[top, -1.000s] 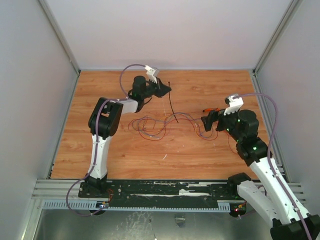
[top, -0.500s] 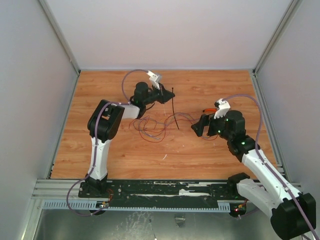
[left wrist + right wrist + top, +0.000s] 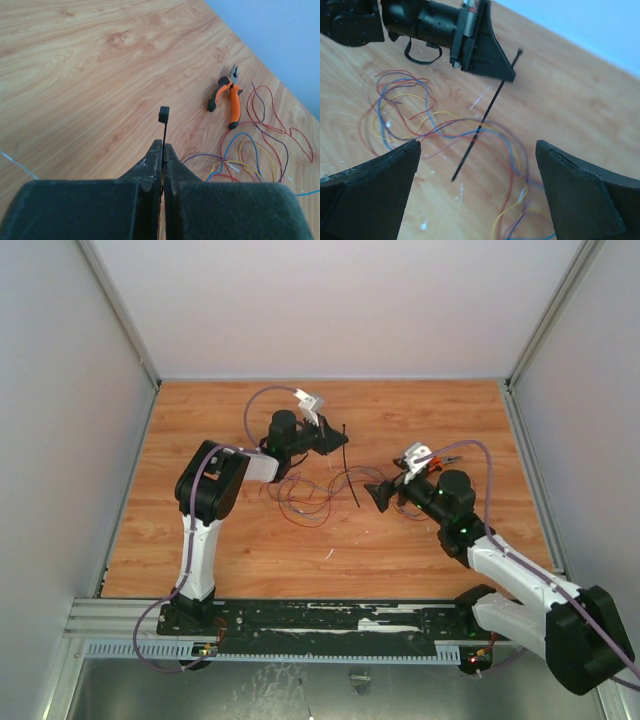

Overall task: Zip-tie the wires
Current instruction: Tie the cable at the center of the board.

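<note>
The left fingers (image 3: 159, 155) pinch the tie (image 3: 490, 109) tight so it sticks out past them over the wires (image 3: 305, 498), and the right fingers (image 3: 378, 495) face it wide open, likely to grab its loose end.

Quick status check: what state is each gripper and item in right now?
left gripper: jaws shut on the zip tie.
right gripper: jaws open, empty.
zip tie: straight, not looped, held just below its head.
wires: loose tangle, not bundled.
pliers: lying flat, apart from both grippers.
</note>
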`<action>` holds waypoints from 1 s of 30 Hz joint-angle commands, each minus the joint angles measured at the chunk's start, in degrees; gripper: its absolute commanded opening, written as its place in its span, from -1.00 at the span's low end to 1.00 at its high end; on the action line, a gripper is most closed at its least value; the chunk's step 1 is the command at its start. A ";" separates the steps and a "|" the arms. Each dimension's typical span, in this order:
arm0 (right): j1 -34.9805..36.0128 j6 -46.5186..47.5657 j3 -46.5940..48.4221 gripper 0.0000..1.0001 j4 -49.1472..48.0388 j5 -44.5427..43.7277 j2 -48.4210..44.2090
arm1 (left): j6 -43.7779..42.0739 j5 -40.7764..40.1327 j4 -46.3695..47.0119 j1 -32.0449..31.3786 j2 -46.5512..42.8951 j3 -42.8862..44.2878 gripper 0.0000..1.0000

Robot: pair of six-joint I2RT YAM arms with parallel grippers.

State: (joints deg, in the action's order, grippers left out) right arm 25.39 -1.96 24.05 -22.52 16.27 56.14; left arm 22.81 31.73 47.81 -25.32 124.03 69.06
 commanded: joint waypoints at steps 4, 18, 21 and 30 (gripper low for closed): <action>4.24 35.25 6.93 0.98 -6.89 -2.92 10.42 | -1.95 2.54 -2.06 -0.34 -1.13 1.39 -1.00; 5.96 53.42 6.23 0.98 -1.32 -3.43 20.35 | -2.61 7.11 -4.92 -0.26 1.14 4.52 -1.00; 7.99 53.39 6.72 0.98 -1.65 -3.96 23.30 | -2.42 7.27 -5.07 -0.26 1.36 4.58 -1.00; 10.05 51.21 8.50 0.98 -5.62 -3.22 31.28 | -2.12 6.86 -5.54 -0.26 1.66 4.58 -1.00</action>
State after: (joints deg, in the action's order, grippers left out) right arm 35.03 49.36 30.59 -24.88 12.27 85.89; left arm 21.04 37.65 42.61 -25.32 124.60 72.25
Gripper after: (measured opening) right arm 0.992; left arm 0.019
